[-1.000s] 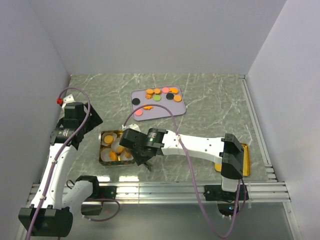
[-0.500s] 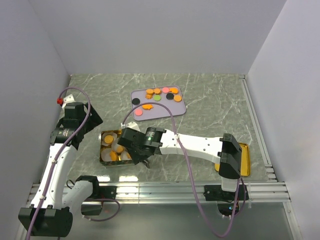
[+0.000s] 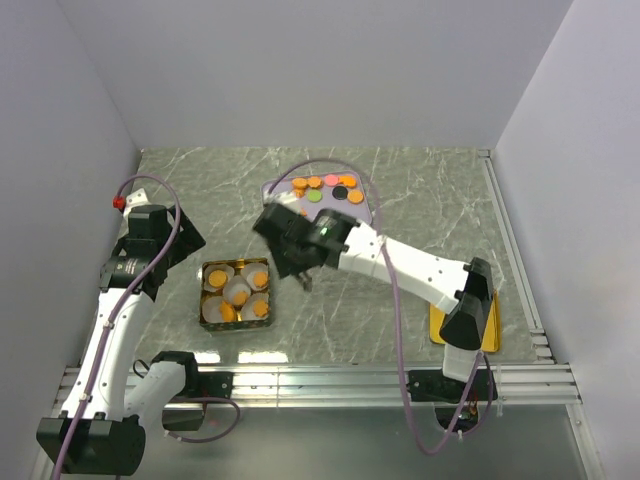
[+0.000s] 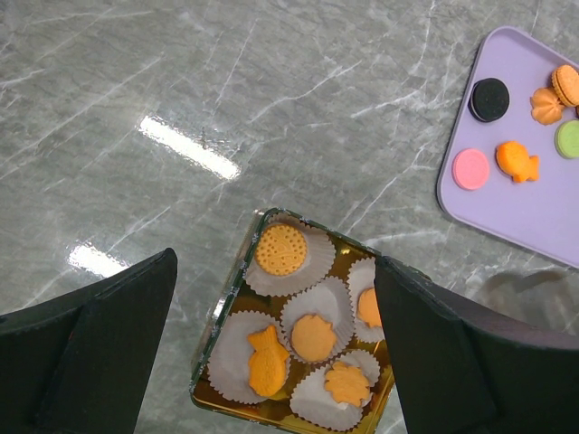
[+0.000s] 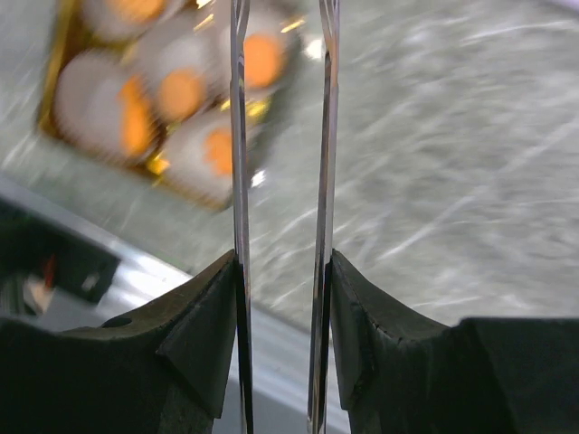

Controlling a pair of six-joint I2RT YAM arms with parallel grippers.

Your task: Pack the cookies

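Note:
A gold tin (image 4: 223, 312) holds white paper cups with orange cookies (image 4: 280, 250): a dotted round, a fish, a plain round, a flower and one half hidden. More cookies (image 4: 517, 161), orange, black, pink and green, lie on the purple tray (image 4: 543, 217). My left gripper (image 4: 273, 262) hangs wide open high above the tin, holding nothing. From the top, my right gripper (image 3: 303, 277) sits between the tin (image 3: 203, 300) and the purple tray (image 3: 355, 215). Its thin blades (image 5: 281, 90) stand apart with nothing between them; the tin (image 5: 52, 81) is blurred behind them.
A gold lid (image 3: 490, 320) lies at the near right, partly behind the right arm's base. White walls close in the marble table on three sides. An aluminium rail (image 3: 330, 380) runs along the near edge.
My right arm has swung up and back from the tin's near right corner to the gap between tin and tray, its blades a little wider apart. The left arm has not moved.

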